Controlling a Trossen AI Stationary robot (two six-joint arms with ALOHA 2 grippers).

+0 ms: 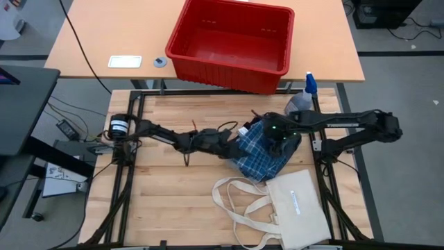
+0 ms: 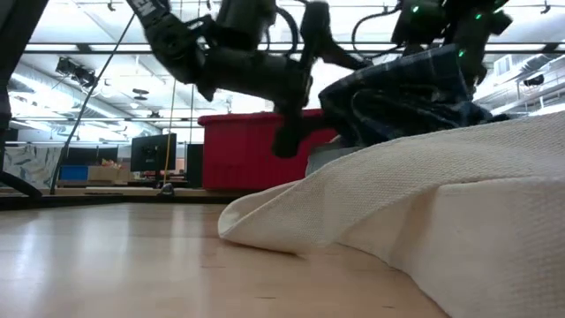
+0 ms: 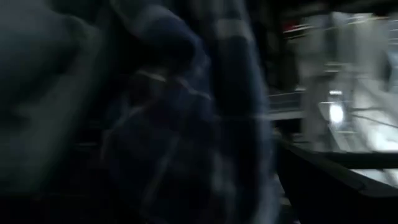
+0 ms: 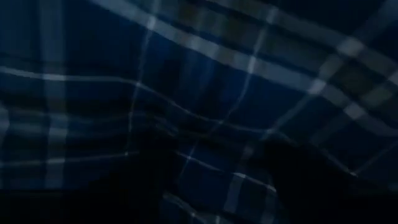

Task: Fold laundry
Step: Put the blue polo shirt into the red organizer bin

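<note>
Between both sets of fingers, crumpled blue-white plaid cloth garment (image 1: 258, 151), held up above pale wooden surface (image 1: 166, 201). Left fingers (image 1: 234, 141) against its one edge, right fingers (image 1: 281, 144) atop; left open, right partly open. Just in front, cream canvas tote bag (image 1: 298, 208).
</note>
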